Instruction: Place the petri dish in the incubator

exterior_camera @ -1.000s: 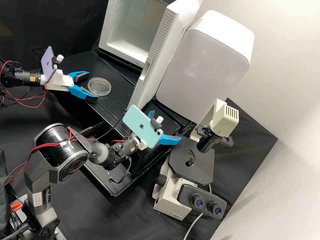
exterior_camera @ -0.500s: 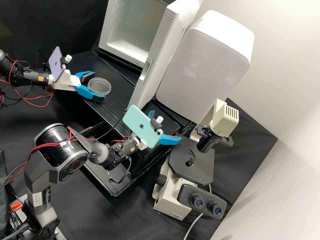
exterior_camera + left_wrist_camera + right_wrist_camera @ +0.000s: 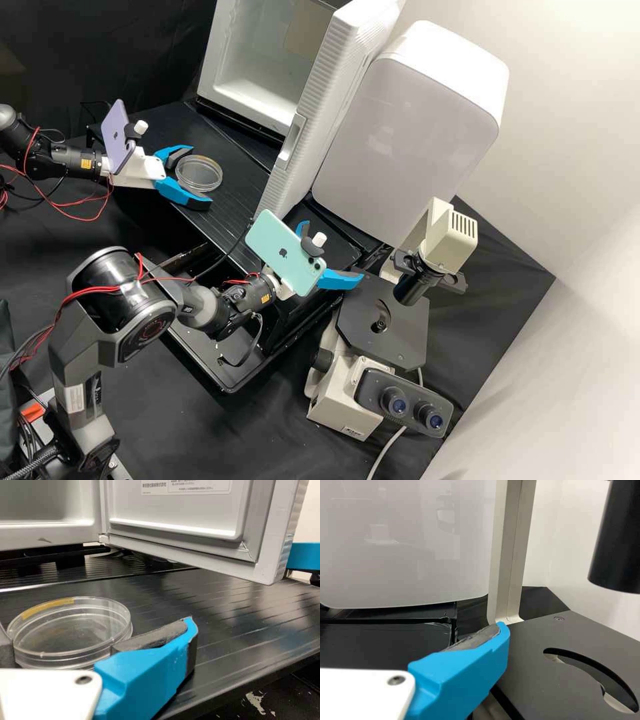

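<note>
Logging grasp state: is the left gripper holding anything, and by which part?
Nothing: the left gripper is open, fingers either side of the petri dish.

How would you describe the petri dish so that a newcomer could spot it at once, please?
Find the white incubator with its door open; a black ridged tray lies before it. On that tray sits the petri dish, between the blue fingers of the left hand: shallow, round and clear, the only see-through thing there.

Grey arms (image 3: 100,333); blue fingers (image 3: 181,193); red cables (image 3: 139,263)
</note>
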Robot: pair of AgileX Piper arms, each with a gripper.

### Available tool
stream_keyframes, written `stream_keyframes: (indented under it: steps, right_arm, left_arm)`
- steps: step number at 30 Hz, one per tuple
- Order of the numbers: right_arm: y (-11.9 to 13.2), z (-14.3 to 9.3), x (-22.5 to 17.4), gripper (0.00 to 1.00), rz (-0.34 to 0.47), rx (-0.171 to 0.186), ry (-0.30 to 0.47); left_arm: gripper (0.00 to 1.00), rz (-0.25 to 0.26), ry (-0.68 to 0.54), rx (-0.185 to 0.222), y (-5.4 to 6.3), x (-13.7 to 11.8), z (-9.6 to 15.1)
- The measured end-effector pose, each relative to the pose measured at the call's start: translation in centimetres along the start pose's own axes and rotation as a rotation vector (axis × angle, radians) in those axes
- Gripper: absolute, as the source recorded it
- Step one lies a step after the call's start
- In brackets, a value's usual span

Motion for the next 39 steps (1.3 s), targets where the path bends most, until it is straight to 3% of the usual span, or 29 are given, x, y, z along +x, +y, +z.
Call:
stream_keyframes:
  steps: [7,8,39]
  right_arm:
    - [0.0,0.0,0.0,1.0,0.0,0.0,0.0]
    - [0.0,0.0,0.0,1.0,0.0,0.0,0.0]
    - [0.0,0.0,0.0,1.0,0.0,0.0,0.0]
  left_arm:
    - [1.0,0.0,-0.004,-0.004,0.02,0.01,-0.1]
    - [0.0,0.001,-0.011,-0.006,0.03,0.03,-0.16]
    - [0.0,0.036,0.008,0.006,-0.2,-0.22,-0.54]
